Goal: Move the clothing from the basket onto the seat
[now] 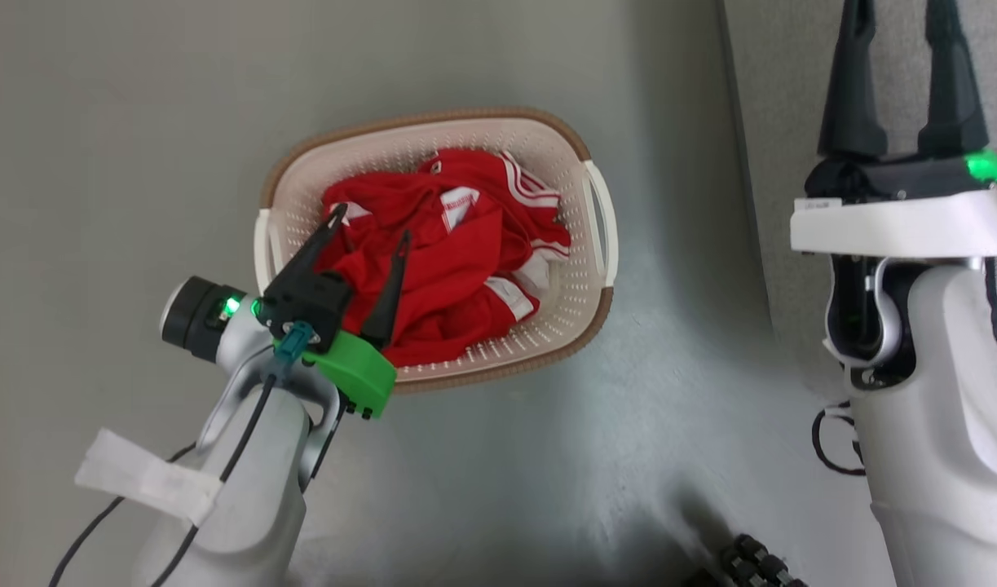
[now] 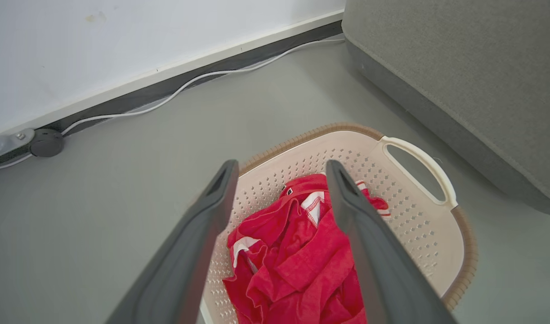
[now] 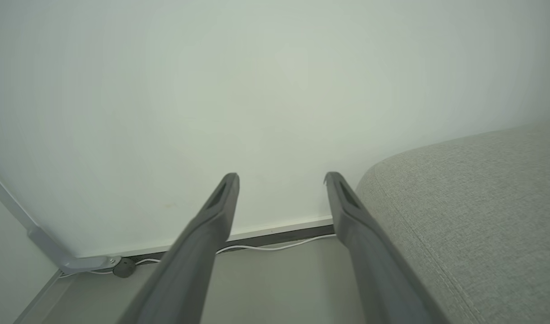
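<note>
Your left hand (image 1: 372, 222) hangs over the near-left side of the basket (image 1: 433, 122), its fingers spread wide with nothing between them. They point at the red clothing (image 1: 465, 269), which lies crumpled in a heap inside the basket on the floor (image 1: 139, 122). Your right hand (image 1: 897, 49) is wide too and holds nothing, at the edge of the grey seat (image 1: 775, 122), which stands near the basket on its right side.

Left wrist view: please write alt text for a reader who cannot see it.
The open left gripper points down at red clothing heaped in a cream basket on a grey floor. A grey sofa stands beside the basket, and a white cable runs along the wall.
</note>
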